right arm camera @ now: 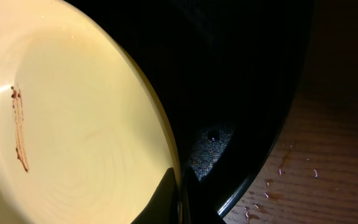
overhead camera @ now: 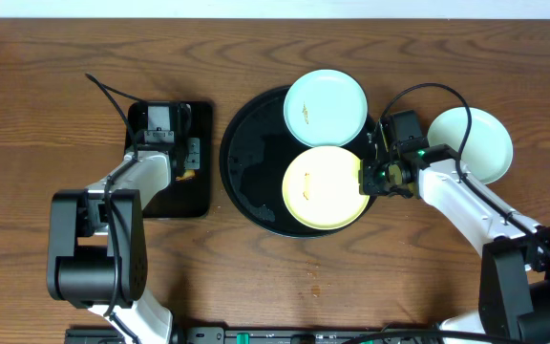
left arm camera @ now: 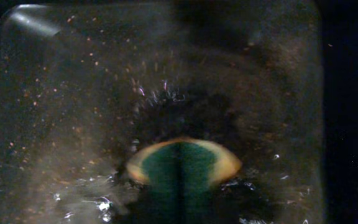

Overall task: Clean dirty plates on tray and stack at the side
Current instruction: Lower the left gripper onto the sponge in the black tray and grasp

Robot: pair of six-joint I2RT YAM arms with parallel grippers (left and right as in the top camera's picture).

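Brown wood desk (overhead camera: 351, 287), seen from overhead. Large round black tray (overhead camera: 251, 162) sits at centre. A smaller rectangular black tray (overhead camera: 199, 199) lies just off its 9 o'clock, a narrow gap between them.

Right arm (overhead camera: 456, 196) reaches in from 4 o'clock. Left arm (overhead camera: 137, 177) reaches up from 7 o'clock over the rectangular tray.

Three plates:
- Yellow plate (overhead camera: 318, 186) lies in the round tray's 4 o'clock part.
- Mint plate (overhead camera: 325, 108) sits at the tray's 1 o'clock, overlapping the rim and just beside the yellow one.
- Second mint plate (overhead camera: 475, 143) lies on bare desk, well off the tray at 3 o'clock, partly under the right arm's cable.

Right jaws are clenched on the yellow plate's rim at its 3 o'clock. The wrist view shows dark fingertips (right arm camera: 169, 199) pinching the edge.

Left jaws hang over the rectangular tray. They are clenched.

Green sponge (left arm camera: 182, 168) with a yellowish edge lies low in the left wrist view, on the wet, speckled tray floor.

Brown smudge (right arm camera: 18, 127) streaks the yellow plate's face. A small streak (overhead camera: 305, 115) marks the tray-side mint plate. A few droplets (right arm camera: 284, 163) show on the desk by the tray rim.
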